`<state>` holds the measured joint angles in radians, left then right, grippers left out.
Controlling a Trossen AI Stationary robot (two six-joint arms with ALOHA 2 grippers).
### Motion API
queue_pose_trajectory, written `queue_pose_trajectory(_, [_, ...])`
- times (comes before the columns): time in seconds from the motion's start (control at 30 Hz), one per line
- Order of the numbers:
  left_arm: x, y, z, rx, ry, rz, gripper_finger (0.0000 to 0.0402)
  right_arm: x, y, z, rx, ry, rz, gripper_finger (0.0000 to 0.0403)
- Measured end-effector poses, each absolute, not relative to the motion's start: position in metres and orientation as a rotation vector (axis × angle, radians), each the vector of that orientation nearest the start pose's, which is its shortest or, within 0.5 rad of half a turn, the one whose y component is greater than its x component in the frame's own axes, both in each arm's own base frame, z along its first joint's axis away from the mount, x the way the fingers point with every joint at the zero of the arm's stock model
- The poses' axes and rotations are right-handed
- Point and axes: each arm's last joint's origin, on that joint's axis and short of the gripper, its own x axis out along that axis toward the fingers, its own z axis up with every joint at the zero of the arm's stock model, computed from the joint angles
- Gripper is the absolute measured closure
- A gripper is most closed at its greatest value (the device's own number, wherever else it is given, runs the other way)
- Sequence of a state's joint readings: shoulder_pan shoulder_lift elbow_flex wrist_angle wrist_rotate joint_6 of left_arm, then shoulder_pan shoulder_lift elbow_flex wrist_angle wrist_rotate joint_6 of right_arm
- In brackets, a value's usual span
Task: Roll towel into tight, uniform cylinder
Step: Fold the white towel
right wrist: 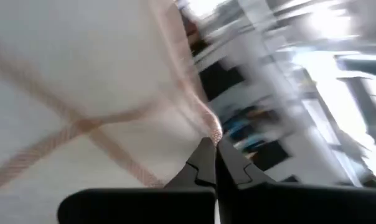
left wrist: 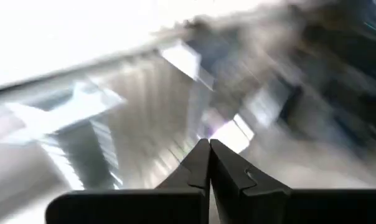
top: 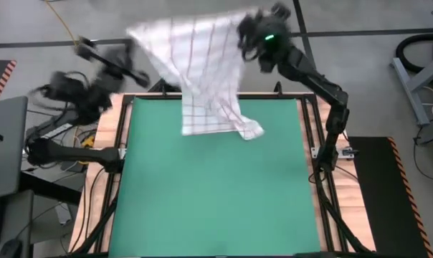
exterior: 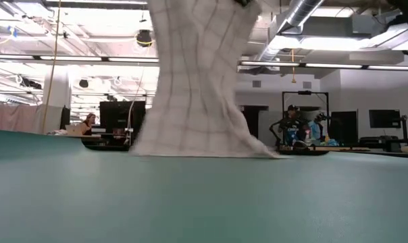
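Observation:
The towel (top: 202,68), white with red-brown checks, hangs spread in the air over the far edge of the green mat (top: 216,193). Its lower end (top: 227,127) lies bunched on the mat; the low view shows the towel (exterior: 197,88) hanging down to the mat's surface. My right gripper (top: 244,25) is raised at the far right and shut on the towel's upper corner. My left gripper (top: 139,76) is raised at the far left, beside the towel, shut with nothing between its fingers (left wrist: 208,163). The towel's upper left corner (top: 132,32) is free in the air. My right gripper pinches the towel's upper right corner, at its edge (right wrist: 211,132), between its two fingertips. The cloth hangs below the gripper. Its lower end rests on the mat.
The mat lies in a wooden frame (top: 112,136) with dark rails. A laptop (top: 5,143) and cables sit beyond the table's left side. People and monitors show in the room behind the table (exterior: 298,128).

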<state>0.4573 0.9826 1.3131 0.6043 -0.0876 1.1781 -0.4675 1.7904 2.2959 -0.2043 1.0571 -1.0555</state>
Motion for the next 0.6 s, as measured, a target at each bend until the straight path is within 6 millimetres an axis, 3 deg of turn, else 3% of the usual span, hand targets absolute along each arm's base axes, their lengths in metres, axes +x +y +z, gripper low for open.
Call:
queue_pose_trajectory(0.1, [0.105, 0.071, 0.572, 1.125, -0.686, 0.923, 0.0401, 0.266, -0.154, 0.602, -0.741, 0.201, -1.618, 0.0396])
queue_pose_trajectory(0.17, [0.098, 0.074, 0.588, 1.072, -0.617, 0.850, 0.0401, 0.247, -0.132, 0.619, -0.754, 0.082, -1.643, 0.0395])
queue_pose_trajectory(0.27, [0.095, 0.076, 0.599, 1.052, -0.385, 0.785, 0.0401, 0.230, -0.105, 0.630, -0.758, 0.114, -1.623, 0.0395])
queue_pose_trajectory(0.4, [0.099, 0.080, 0.594, 1.041, -0.069, 0.732, 0.0401, 0.222, -0.079, 0.629, -0.690, 0.266, -1.564, 0.0395])
queue_pose_trajectory(0.5, [0.104, 0.082, 0.581, 0.882, 0.040, 0.656, 0.0401, 0.219, -0.058, 0.623, -0.665, 0.368, -1.475, 0.0396])
queue_pose_trajectory(0.6, [0.110, 0.078, 0.561, 0.665, 0.117, 0.411, 0.0401, 0.225, -0.034, 0.610, -0.650, 0.436, -1.373, 0.0396])
